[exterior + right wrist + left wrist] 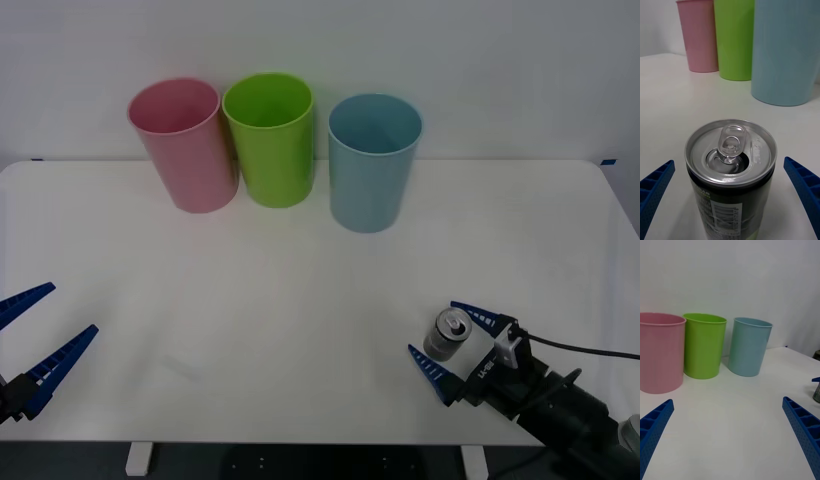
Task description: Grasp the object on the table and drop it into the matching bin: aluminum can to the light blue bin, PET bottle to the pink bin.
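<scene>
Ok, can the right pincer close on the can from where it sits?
Probably yes: the right pincer is open with the aluminum can upright between its fingers, and nothing else is near it on the table.

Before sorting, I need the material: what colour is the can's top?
Shiny silver can, clearest in the right wrist view.

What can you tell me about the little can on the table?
The aluminum can is small, silver-grey metal with a shiny top and pull tab, plus a dark printed label with a barcode. Its mouth looks opened. It stands upright on the white table, near the front right. The right gripper has one open blue finger on each side, neither visibly touching it.
</scene>
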Robot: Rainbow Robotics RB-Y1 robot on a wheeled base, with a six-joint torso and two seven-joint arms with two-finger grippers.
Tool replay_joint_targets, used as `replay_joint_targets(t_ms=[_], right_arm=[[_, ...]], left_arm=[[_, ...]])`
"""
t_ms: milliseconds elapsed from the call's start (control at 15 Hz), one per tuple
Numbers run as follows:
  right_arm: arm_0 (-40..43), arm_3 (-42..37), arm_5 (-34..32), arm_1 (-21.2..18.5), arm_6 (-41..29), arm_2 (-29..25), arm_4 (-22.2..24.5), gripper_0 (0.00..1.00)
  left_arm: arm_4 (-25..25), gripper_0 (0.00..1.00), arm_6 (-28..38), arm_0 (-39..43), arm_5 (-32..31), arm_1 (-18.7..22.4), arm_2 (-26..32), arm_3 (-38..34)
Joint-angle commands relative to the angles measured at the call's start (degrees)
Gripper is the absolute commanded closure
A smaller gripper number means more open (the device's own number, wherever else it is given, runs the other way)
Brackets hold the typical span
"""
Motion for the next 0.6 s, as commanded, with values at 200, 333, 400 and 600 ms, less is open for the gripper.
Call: replay_joint_targets(t_ms=[200, 333, 400, 600], right_arm=[[0.0, 0.0, 0.9, 0.0, 0.0, 0.0, 0.0, 0.79], [0.0, 0.0, 0.9, 0.0, -0.1, 0.0, -0.1, 1.0], [0.0, 0.0, 0.9, 0.0, -0.2, 0.0, -0.2, 1.0], [-0.1, 0.0, 1.0, 0.0, 0.0, -0.2, -0.2, 1.0]], left_arm=[[0.0, 0.0, 0.0, 0.0, 0.0, 0.0, 0.0, 0.0], [0.0, 0.0, 0.0, 0.0, 0.0, 0.0, 0.0, 0.0], [0.0, 0.0, 0.0, 0.0, 0.0, 0.0, 0.0, 0.0], [0.0, 0.0, 0.0, 0.0, 0.0, 0.0, 0.0, 0.0]])
